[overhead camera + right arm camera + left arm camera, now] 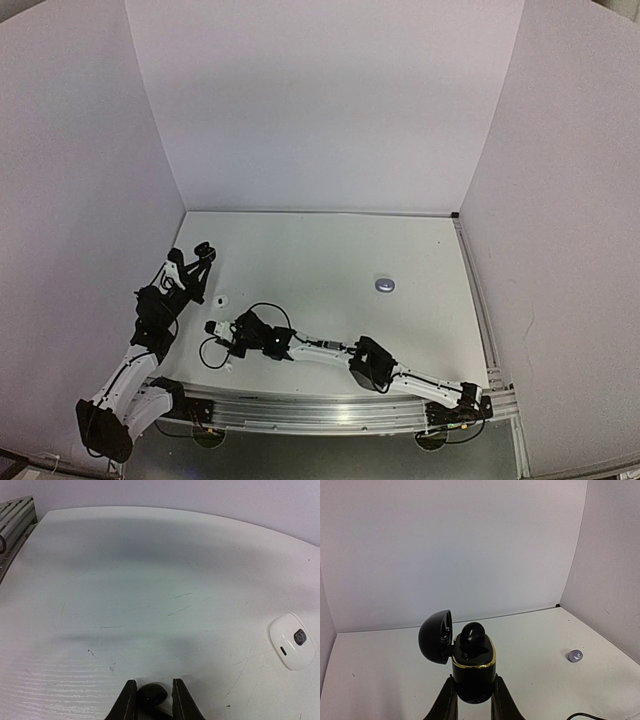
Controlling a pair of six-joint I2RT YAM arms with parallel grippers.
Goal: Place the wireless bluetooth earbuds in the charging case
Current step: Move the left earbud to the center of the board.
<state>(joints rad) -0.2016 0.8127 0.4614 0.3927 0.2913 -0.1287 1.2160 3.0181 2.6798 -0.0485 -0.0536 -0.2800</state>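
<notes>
The left end effector [473, 692] is clamped on the lower body of a black charging case [472, 677] and holds it upright near the left side panel. The case is glossy with a gold rim, and its domed lid [435, 637] is hinged open to the left. 1 seated black earbud [472, 632], rounded and shiny, sticks up out of the case's well.

The right end effector [152, 702] is down at the surface [150, 580]. Its 2 fingers stand close on either side of a loose black earbud [152, 694], a small glossy bean lying on the surface. Whether they are already pinching it cannot be told.

A white case [292, 641] lies flat just beyond and to the right of those fingers. It has a small dark grey mark on top. In the top view it sits between the 2 end effectors.

A silvery pebble-shaped item [384, 285] rests well apart, toward the middle right. A broad stretch of surface runs from it to the back wall [320, 100]. White panels close in both sides, and a ribbed metal rail [15, 515] borders the near edge. The right arm stretches low along that rail.
</notes>
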